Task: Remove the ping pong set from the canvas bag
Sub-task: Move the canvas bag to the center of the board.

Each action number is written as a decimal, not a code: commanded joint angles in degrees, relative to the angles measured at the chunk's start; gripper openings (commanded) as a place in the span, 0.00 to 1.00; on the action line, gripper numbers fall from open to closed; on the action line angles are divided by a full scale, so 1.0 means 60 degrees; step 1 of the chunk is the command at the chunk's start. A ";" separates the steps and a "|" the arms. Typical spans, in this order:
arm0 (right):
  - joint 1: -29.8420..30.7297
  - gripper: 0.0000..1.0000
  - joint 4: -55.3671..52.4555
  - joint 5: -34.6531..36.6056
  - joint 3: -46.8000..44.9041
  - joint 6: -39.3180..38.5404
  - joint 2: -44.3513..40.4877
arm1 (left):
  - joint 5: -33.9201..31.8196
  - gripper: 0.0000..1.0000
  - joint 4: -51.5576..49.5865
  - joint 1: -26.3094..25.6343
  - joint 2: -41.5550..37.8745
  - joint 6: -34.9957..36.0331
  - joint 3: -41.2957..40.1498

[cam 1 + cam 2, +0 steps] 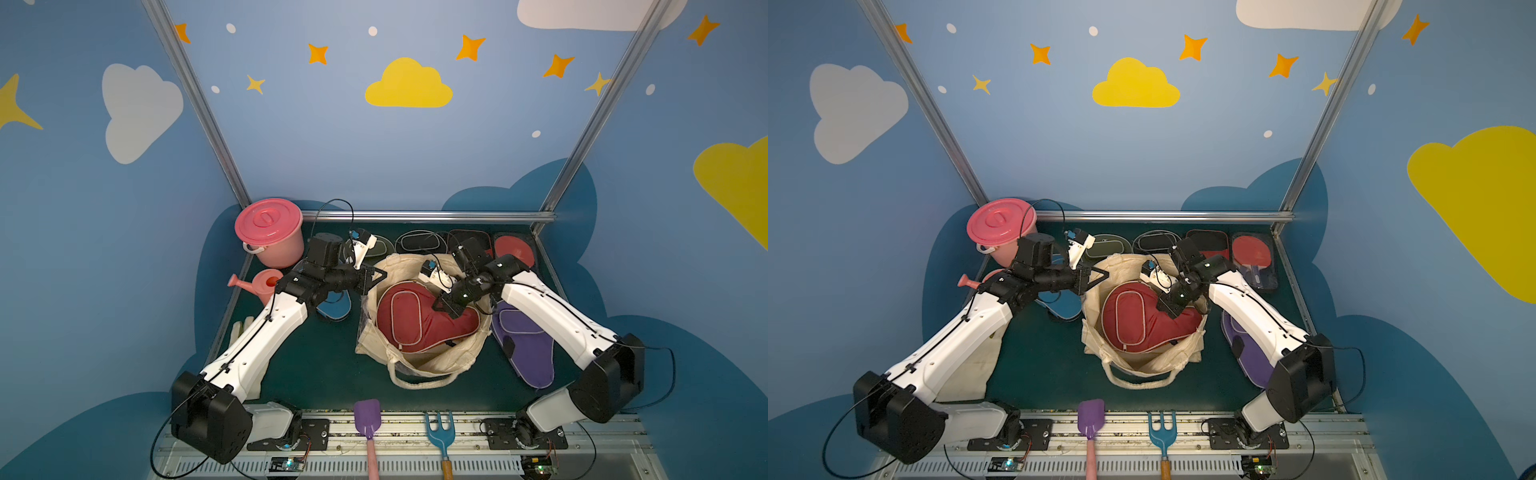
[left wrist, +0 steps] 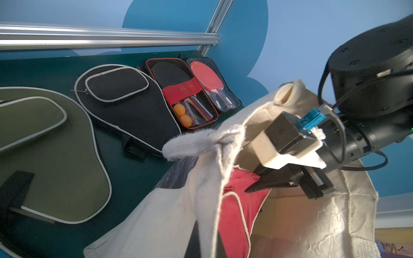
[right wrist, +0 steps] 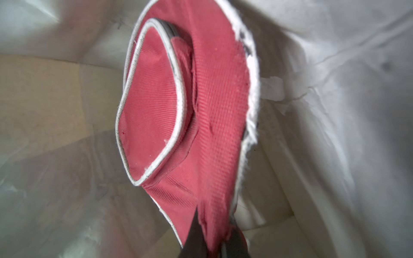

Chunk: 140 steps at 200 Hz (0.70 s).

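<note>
The cream canvas bag (image 1: 419,370) (image 1: 1142,368) stands open mid-table. A maroon paddle case (image 1: 409,316) (image 3: 214,100) lies inside it. My right gripper (image 1: 440,305) (image 3: 212,227) reaches into the bag and is shut on that case's edge. My left gripper (image 1: 380,274) (image 1: 1102,273) is shut on the bag's rim (image 2: 219,156) at its far left. Outside the bag lie an olive case (image 2: 44,156), a black case (image 2: 125,105), a mesh pack with orange balls (image 2: 183,93) and a clear pack with a red paddle (image 2: 212,82) along the back. A blue case (image 1: 334,307) lies left and a purple case (image 1: 528,349) right.
A pink lidded bucket (image 1: 270,232) and a pink watering can (image 1: 259,284) stand at the back left. A purple toy shovel (image 1: 366,419) and a blue toy rake (image 1: 439,432) lie on the front rail. Pale gloves (image 1: 241,328) lie under the left arm.
</note>
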 commanded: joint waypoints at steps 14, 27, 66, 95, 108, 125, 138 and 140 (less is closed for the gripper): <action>-0.0039 0.00 -0.0235 0.0382 0.0893 0.0246 -0.1013 | -0.0349 0.03 -0.0011 -0.0094 0.0107 0.0218 0.0227; -0.0056 0.00 -0.0208 0.0764 0.1008 0.0240 -0.1412 | -0.0461 0.04 -0.0169 -0.0187 0.0254 0.0268 0.0398; -0.0494 0.00 -0.0758 0.1553 0.1519 0.0123 -0.2125 | -0.0989 0.03 -0.0773 -0.0826 0.0676 0.0630 0.1130; -0.1111 0.00 -0.0938 0.1773 0.1687 -0.0037 -0.2291 | -0.1401 0.04 -0.0943 -0.1148 0.0866 0.0605 0.1372; -0.1297 0.00 -0.0933 0.1820 0.1767 -0.0103 -0.2274 | -0.1420 0.03 -0.0874 -0.1191 0.0853 0.0526 0.1365; -0.1470 0.00 -0.0926 0.1996 0.1887 -0.0118 -0.2181 | -0.1591 0.03 -0.0775 -0.1240 0.0826 0.0392 0.1379; -0.1590 0.00 -0.0927 0.2133 0.1885 -0.0161 -0.2104 | -0.1649 0.03 -0.0623 -0.1278 0.0850 0.0267 0.1390; -0.1614 0.00 -0.0926 0.2142 0.1887 -0.0173 -0.2096 | -0.1664 0.03 -0.0599 -0.1291 0.0862 0.0228 0.1393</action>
